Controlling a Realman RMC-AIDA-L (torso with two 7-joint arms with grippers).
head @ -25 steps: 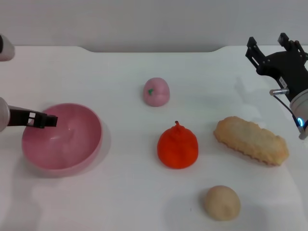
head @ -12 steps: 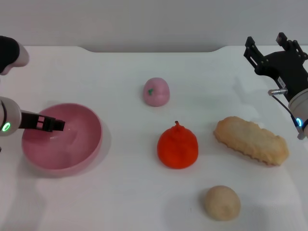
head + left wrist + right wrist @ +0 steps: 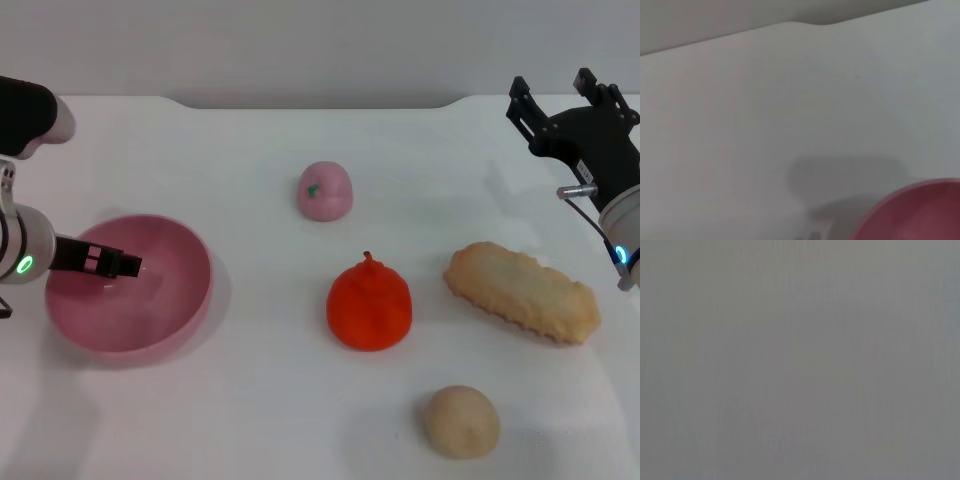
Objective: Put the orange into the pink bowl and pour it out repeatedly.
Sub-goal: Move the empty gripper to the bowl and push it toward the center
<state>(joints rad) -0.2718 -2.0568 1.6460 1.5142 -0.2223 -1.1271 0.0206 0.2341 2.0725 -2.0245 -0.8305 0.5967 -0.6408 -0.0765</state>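
The orange [image 3: 369, 306] sits on the white table [image 3: 250, 400] near the middle, bright red-orange with a small stem nub, and nothing touches it. At the left stands the pink bowl [image 3: 160, 320], upright with nothing inside; its edge [image 3: 920, 210] also shows in the left wrist view. My left gripper [image 3: 128, 266] reaches in from the left over the bowl's near rim and hollow. My right gripper [image 3: 555, 95] hangs open at the far right, well away from the orange, holding nothing.
A small pale pink fruit [image 3: 324, 190] with a green spot lies behind the orange. A long beige bread piece [image 3: 522, 291] lies to the orange's right, and a beige ball [image 3: 460, 421] sits near the front edge.
My left arm has come further into view and its gripper has slid to the right over the bowl. The bowl, the orange and the right arm have stayed put.
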